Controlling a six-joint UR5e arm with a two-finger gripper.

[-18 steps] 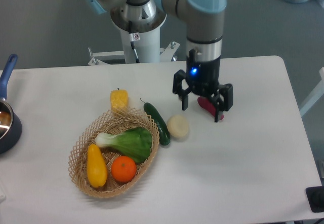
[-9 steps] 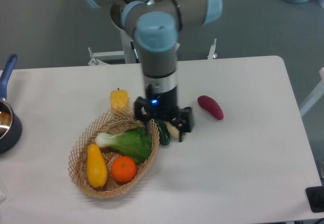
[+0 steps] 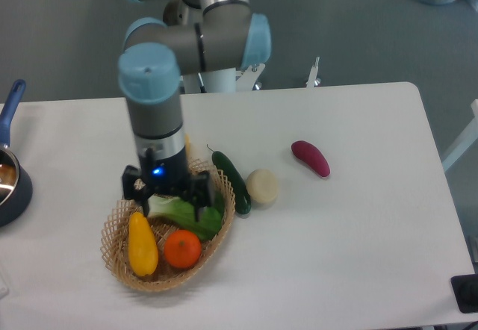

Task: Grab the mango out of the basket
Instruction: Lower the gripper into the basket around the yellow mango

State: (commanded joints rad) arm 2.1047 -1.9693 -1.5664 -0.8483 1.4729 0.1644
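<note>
The mango (image 3: 142, 244), a glossy yellow-orange oval, lies at the left side of the tan wicker basket (image 3: 123, 270). My gripper (image 3: 167, 201) is open and empty, hanging over the basket just above the green leafy vegetable (image 3: 196, 218), up and to the right of the mango. It touches nothing that I can see. A round orange fruit (image 3: 182, 248) lies right of the mango in the basket.
A dark green cucumber (image 3: 232, 182), a pale round vegetable (image 3: 262, 186) and a purple eggplant (image 3: 311, 158) lie on the white table right of the basket. A pot with a blue handle (image 3: 10, 173) stands at the left edge. The corn piece is hidden behind the arm.
The arm has swept left from near the eggplant, across the cucumber, to above the basket. The gripper stays open. No object has moved.
</note>
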